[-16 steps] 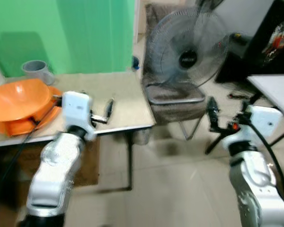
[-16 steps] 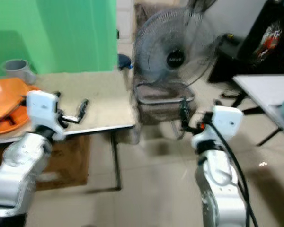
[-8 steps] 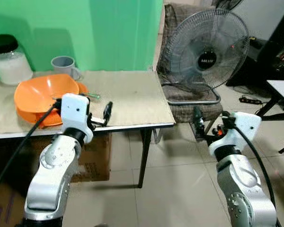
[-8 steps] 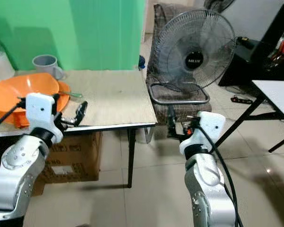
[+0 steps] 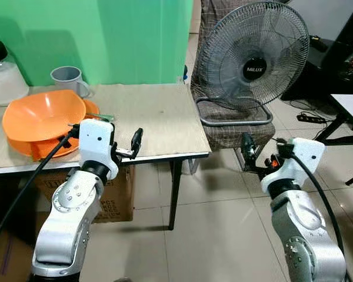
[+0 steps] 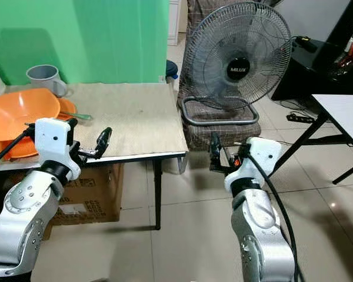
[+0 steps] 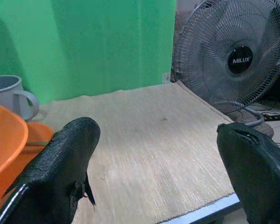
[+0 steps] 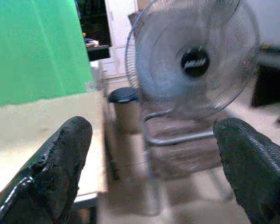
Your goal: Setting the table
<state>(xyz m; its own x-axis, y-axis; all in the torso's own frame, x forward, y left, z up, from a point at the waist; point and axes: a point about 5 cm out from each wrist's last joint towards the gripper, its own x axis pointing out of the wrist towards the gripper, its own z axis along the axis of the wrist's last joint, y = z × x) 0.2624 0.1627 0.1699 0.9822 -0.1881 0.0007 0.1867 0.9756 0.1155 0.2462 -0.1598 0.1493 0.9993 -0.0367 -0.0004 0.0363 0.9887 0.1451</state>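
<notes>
Jaws are seen spread on both grippers, nothing held between them. Left gripper (image 5: 135, 143) is held over the worktop's (image 5: 159, 117) front edge at left centre; right gripper (image 5: 247, 151) is raised at right centre, before the fan (image 5: 253, 56). Orange bowls (image 5: 41, 120) and a grey mug (image 5: 67, 77) are found upper left.

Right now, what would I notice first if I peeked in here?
Probably the orange bowl at the table's left end, bright against the green wall. Next, the big fan standing on a chair just right of the table. Both grippers, left and right, are open and hold nothing.
</notes>
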